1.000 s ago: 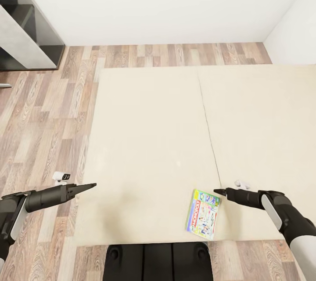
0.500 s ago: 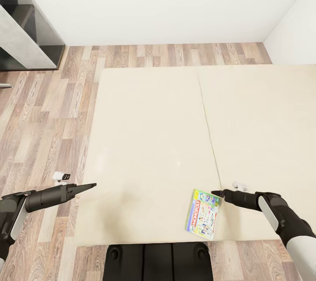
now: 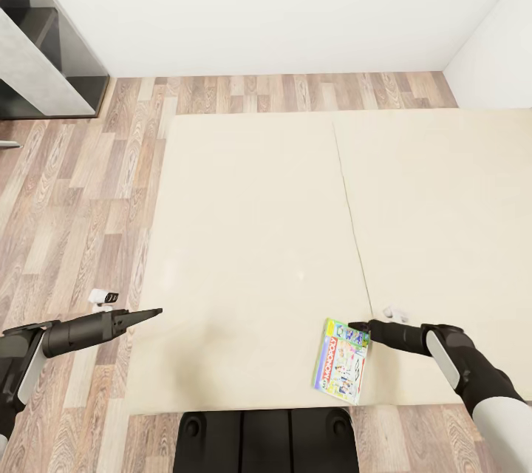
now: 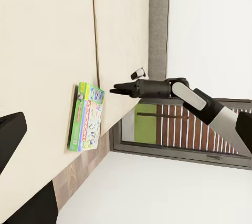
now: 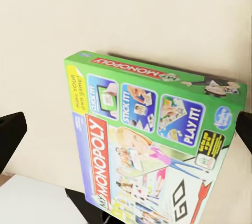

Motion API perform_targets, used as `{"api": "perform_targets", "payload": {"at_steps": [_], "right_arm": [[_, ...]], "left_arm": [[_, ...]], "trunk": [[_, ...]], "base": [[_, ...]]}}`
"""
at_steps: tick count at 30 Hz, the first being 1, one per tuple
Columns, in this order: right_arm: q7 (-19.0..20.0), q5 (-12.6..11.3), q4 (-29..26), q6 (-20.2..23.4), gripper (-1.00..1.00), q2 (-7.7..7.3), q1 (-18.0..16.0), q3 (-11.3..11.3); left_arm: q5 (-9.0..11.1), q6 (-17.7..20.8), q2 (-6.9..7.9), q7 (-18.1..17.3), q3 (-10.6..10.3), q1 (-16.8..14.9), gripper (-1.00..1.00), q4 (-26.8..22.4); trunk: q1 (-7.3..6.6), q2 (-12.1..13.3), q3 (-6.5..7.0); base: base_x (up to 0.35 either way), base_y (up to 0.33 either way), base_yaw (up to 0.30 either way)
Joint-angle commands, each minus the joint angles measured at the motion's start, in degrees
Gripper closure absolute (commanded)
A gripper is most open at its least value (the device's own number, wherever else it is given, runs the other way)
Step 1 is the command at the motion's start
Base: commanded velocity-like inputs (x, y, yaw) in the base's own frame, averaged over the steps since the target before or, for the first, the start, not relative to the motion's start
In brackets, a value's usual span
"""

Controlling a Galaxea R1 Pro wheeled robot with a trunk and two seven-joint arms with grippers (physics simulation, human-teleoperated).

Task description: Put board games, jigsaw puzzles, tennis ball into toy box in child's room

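The right gripper (image 3: 357,326) hangs at the far corner of the game (image 3: 342,361), its fingers spread to either side of the box and gripping nothing. The game lies flat on the bed (image 3: 258,236). The left gripper (image 3: 155,311) looks open and empty, well apart over the bed's edge.

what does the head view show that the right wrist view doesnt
Head view alone: the left gripper held over the near left edge of the bed, the wood floor, the dark shelf unit, and the right gripper at the far right corner of the board game.

Right wrist view alone: the cover print up close, with MONOPOLY, CLICK IT, STICK IT, PLAY IT and GO, and the box's green edge.

Both: the same game lying flat on the beige mattress, not yet gripped.
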Motion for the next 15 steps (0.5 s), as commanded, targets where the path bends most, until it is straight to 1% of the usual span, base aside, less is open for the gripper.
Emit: {"api": "perform_targets", "payload": {"at_steps": [1, 15], "right_arm": [[0.09, -0.14, 0.05, 0.38, -1.00, 0.12, -0.02, -0.12], [0.07, -0.11, 0.65, 0.41, -1.00, 0.88, -0.02, -0.10]], "left_arm": [[-0.03, 0.61, 0.01, -0.22, -0.01, -0.02, -1.00, -0.01], [-0.03, 0.61, 0.01, -0.22, 0.03, -0.03, -1.00, -0.01]], "trunk": [[0.03, -0.09, -0.06], [0.03, -0.09, -0.06]], "base": [[0.000, 0.000, 0.000], [0.000, 0.000, 0.000]]}}
